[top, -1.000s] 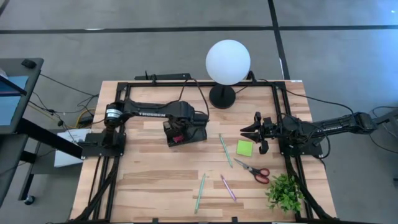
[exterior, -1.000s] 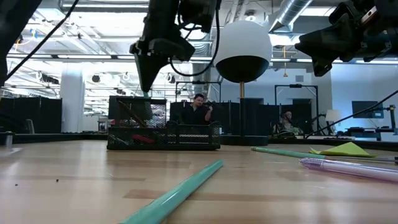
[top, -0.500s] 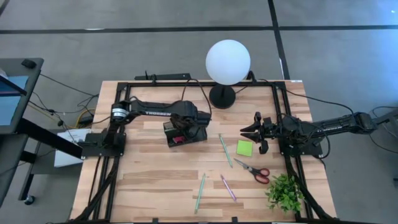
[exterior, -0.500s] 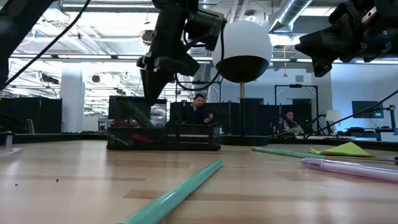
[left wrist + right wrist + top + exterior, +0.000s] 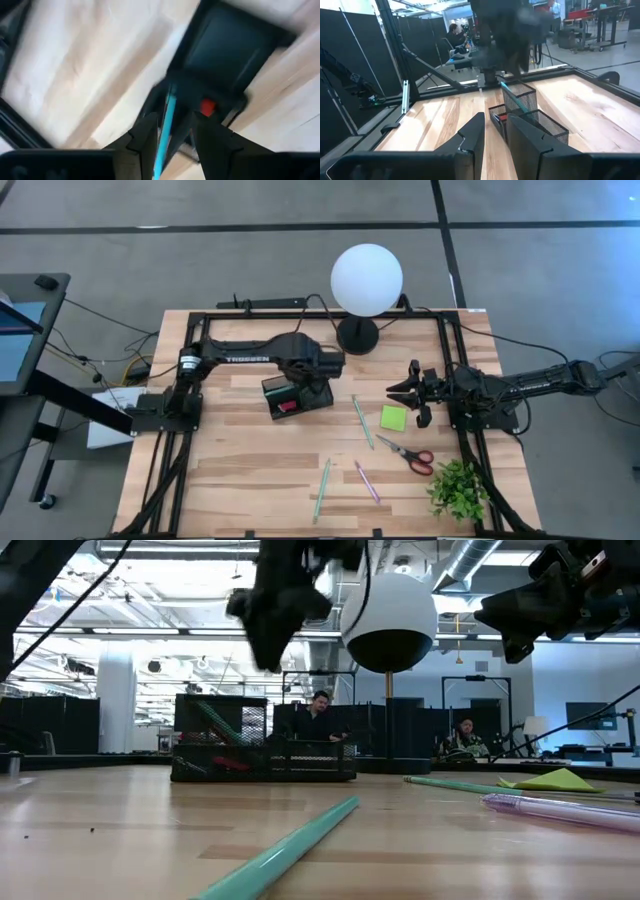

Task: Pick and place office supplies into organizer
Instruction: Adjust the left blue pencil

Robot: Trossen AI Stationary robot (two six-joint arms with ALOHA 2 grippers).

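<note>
Dropping a teal pen (image 5: pixel 165 125) into the organizer (image 5: pixel 295 395) looks like the step in hand. The left tool (image 5: pixel 170 137) hangs just above the black mesh organizer, which stands left of the surface's middle, toward the far edge. Its fingers stand spread, with the pen showing in the gap between them, slanting down into a compartment; whether a finger touches it I cannot tell. A small red block (image 5: pixel 207 106) lies in the neighbouring compartment. In the low view the pen leans inside the mesh.

The next move, by my reckoning, calls for lifting the left tool straight up clear of the pen top, so it does not tip the organizer, then travelling toward the near edge, to the teal pen among the loose supplies.

Those lie toward the near right of the surface: a second teal pen (image 5: pixel 321 488) by the near edge, a pink pen (image 5: pixel 366 480) beside it, a green pen (image 5: pixel 361 420) near the middle, a lime-green sticky pad (image 5: pixel 393 417) and red-handled scissors (image 5: pixel 407 452).

The right tool (image 5: pixel 405 395) waits above the surface by the sticky pad, fingers parted a little and holding nothing.

White lettering runs along the left arm's link (image 5: pixel 243 360); it seems to read TROSSEN, though it is too small to be sure.
</note>
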